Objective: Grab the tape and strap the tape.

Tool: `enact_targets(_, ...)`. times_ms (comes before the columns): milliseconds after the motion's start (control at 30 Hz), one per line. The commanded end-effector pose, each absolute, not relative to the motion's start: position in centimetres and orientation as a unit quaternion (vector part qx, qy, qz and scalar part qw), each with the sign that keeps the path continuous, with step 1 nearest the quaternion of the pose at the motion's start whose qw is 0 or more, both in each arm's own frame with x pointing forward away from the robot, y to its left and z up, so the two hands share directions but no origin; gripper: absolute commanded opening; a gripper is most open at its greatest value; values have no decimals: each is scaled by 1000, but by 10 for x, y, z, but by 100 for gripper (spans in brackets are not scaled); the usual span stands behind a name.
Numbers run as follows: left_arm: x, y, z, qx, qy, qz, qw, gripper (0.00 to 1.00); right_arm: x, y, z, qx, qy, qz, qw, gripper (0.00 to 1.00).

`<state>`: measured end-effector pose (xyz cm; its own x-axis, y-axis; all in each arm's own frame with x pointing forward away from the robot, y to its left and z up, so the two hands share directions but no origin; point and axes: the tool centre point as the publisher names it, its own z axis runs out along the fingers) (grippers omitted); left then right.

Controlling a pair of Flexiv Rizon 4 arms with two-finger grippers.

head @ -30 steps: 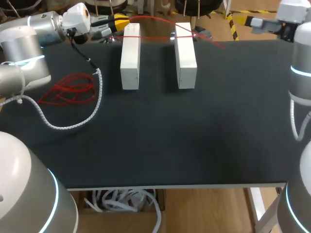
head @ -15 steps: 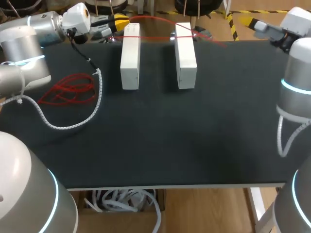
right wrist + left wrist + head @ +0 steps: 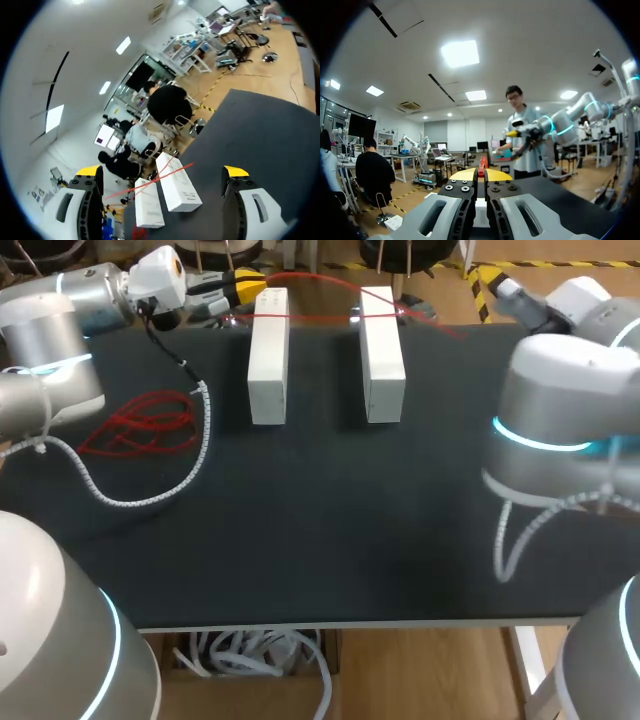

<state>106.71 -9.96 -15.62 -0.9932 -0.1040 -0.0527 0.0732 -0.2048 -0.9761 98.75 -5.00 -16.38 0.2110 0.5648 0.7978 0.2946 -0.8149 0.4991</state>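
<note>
Head view: the red tape (image 3: 325, 314) lies across the far ends of two white blocks (image 3: 267, 360) on the worktop (image 3: 350, 530), running to the left gripper (image 3: 243, 285). Left wrist view has those fingers pinched shut on the tape, so the grab looks done. Right wrist view shows the right gripper (image 3: 162, 171) with its fingers spread wide and empty, short of the blocks, so I'd say the strapping is not yet done.
</note>
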Motion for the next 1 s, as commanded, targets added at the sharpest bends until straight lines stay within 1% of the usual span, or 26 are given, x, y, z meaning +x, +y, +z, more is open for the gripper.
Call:
enact_targets(33,1066,-100,-156,-13,628,-776,58,0,990,-41,-163,782,94,551,274,100)
enact_targets(267,1066,-100,-156,-13,628,-776,58,0,990,-41,-163,782,94,551,274,100)
enact_targets(300,1066,-100,-156,-13,628,-776,58,0,990,-35,-166,787,65,555,262,100)
enact_targets(433,1066,-100,-156,-13,628,-776,58,0,992,-24,-173,804,-52,570,164,100)
enact_targets(500,1066,-100,-156,-13,628,-776,58,0,993,-19,-176,808,-71,567,144,100)
enact_targets(767,1066,-100,-156,-13,628,-776,58,0,1000,4,-176,818,-77,566,73,100)
enact_targets(1000,1066,-100,-156,-13,628,-776,58,0,1012,14,-175,803,-29,595,5,100)
